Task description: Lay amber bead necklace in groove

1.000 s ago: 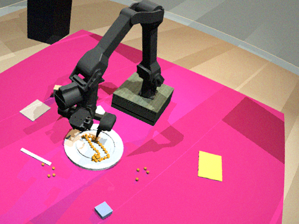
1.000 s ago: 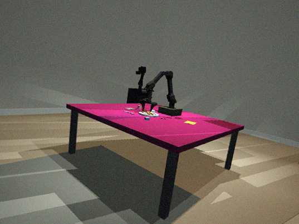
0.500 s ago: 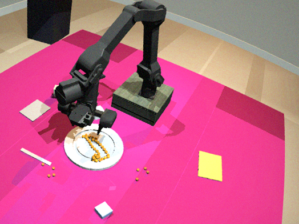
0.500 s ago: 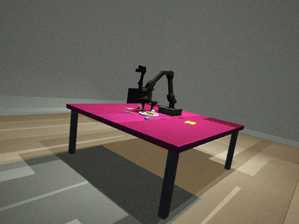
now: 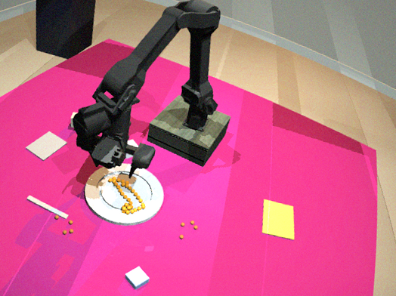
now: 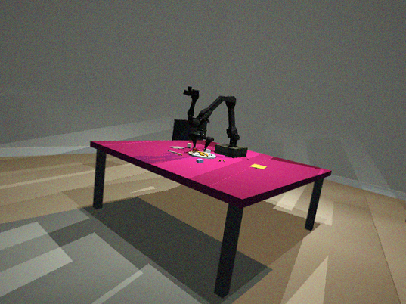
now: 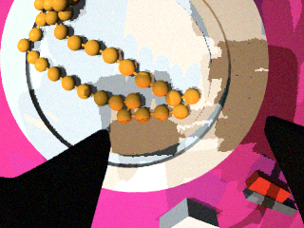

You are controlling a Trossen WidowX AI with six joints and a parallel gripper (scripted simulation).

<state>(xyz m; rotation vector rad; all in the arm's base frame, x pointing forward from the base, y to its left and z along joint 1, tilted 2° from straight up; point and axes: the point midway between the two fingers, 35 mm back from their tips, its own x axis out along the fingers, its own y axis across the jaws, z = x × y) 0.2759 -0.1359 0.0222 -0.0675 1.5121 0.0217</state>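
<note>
The round white bead board (image 5: 157,198) (image 7: 14,81) lies on the pink table, with a thin dark ring marking its groove. The amber necklace (image 5: 129,207) (image 7: 126,66) lies on the board as a narrow, elongated loop. Most of it is inside the ring. Its beads bunch up at one end, and a few beads there lie at the ring in the wrist view. My gripper (image 5: 114,171) (image 6: 199,149) (image 7: 191,131) is open and empty above the board's arm-side part, beside the loop's other end. One finger is largely hidden in the top view.
Loose amber beads (image 5: 182,224) lie right of the board; others (image 5: 71,221) lie near a pale strip (image 5: 46,206). A pale square (image 5: 46,145), a yellow sheet (image 5: 279,219) (image 6: 258,166) and a light blue block (image 5: 137,277) also lie around. A white block (image 7: 190,220) and a red-orange object (image 7: 268,188) are beyond the rim.
</note>
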